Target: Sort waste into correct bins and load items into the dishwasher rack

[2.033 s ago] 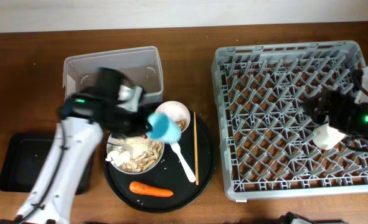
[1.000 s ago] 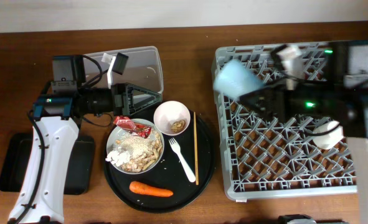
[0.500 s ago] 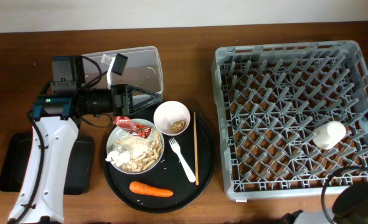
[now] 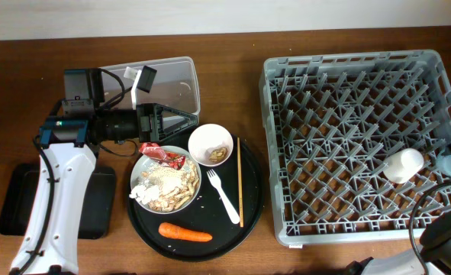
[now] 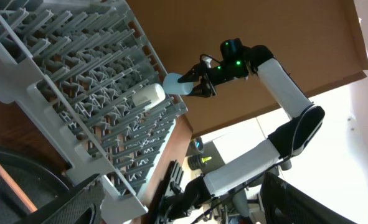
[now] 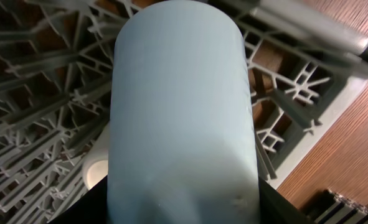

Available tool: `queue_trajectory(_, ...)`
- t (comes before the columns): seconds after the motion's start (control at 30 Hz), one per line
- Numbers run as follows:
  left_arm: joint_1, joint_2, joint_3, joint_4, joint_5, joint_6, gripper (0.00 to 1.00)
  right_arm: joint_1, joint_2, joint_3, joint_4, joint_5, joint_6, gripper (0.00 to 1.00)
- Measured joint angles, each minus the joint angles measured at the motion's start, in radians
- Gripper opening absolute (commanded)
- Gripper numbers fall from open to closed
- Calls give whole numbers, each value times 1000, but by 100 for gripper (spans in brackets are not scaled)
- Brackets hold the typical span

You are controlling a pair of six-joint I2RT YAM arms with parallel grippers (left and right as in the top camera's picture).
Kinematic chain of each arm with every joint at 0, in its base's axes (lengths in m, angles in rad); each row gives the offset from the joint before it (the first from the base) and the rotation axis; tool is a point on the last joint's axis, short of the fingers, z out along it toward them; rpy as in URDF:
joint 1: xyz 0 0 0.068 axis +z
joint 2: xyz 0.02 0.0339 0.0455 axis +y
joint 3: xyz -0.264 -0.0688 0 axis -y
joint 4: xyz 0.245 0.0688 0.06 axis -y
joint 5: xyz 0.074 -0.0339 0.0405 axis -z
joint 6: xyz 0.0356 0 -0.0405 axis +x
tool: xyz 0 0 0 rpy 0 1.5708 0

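Note:
My right gripper (image 6: 180,202) is shut on the light blue cup (image 6: 180,112), which fills the right wrist view above the dishwasher rack (image 6: 40,93). Overhead, that cup (image 4: 447,163) shows at the rack's (image 4: 347,137) right edge, beside a white cup (image 4: 404,164) lying among the pegs. My left gripper (image 4: 172,121) hangs open and holds nothing, between the clear tub (image 4: 181,76) and the plate (image 4: 165,187) of beige scraps. A red wrapper (image 4: 162,155) lies on that plate. The white bowl (image 4: 211,144), fork (image 4: 223,195), chopstick (image 4: 239,182) and carrot (image 4: 185,233) are close by.
The plate, bowl, fork, chopstick and carrot all rest on a round black tray (image 4: 252,218). A shallow black rectangular tray (image 4: 19,200) lies at the far left, partly under my left arm. The left wrist view looks across the rack (image 5: 65,74) to the right arm.
The light blue cup left my left gripper near the bowl. My right gripper carried it across the rack to its right edge. The left arm has stayed still over the last second.

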Motion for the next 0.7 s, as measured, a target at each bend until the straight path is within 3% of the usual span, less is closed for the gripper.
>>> queue_trajectory(0.03,0,0,0,0,-3,0,79,0,1,-19,15,-13,6,76)
queue_trajectory(0.07,0,0,0,0,-5,0,79,0,1,-40,35,-20,10,80)
queue_trajectory(0.23,0,0,0,-2,-7,0,80,-1,4,-53,45,-68,17,85)
queue_trajectory(0.3,0,0,0,-3,-7,0,80,-1,8,34,13,-145,-18,85)
queue_trajectory(0.4,0,-1,0,-11,-45,0,79,-1,-41,280,-169,-361,-165,84)
queue_trajectory(0.47,-13,-43,3,-89,-280,-7,79,8,-157,420,-252,-478,-234,84)
queue_trajectory(0.53,-79,-165,6,-199,-658,-34,73,99,-369,500,-266,-547,-265,83)
queue_trajectory(0.57,-101,-199,10,-268,-829,-47,73,219,-452,501,-269,-561,-270,79)
queue_trajectory(0.63,-149,-182,11,-341,-1033,-71,73,443,-504,501,-298,-551,-280,78)
queue_trajectory(0.7,-178,-164,11,-364,-1141,-96,73,599,-480,496,-334,-524,-282,78)
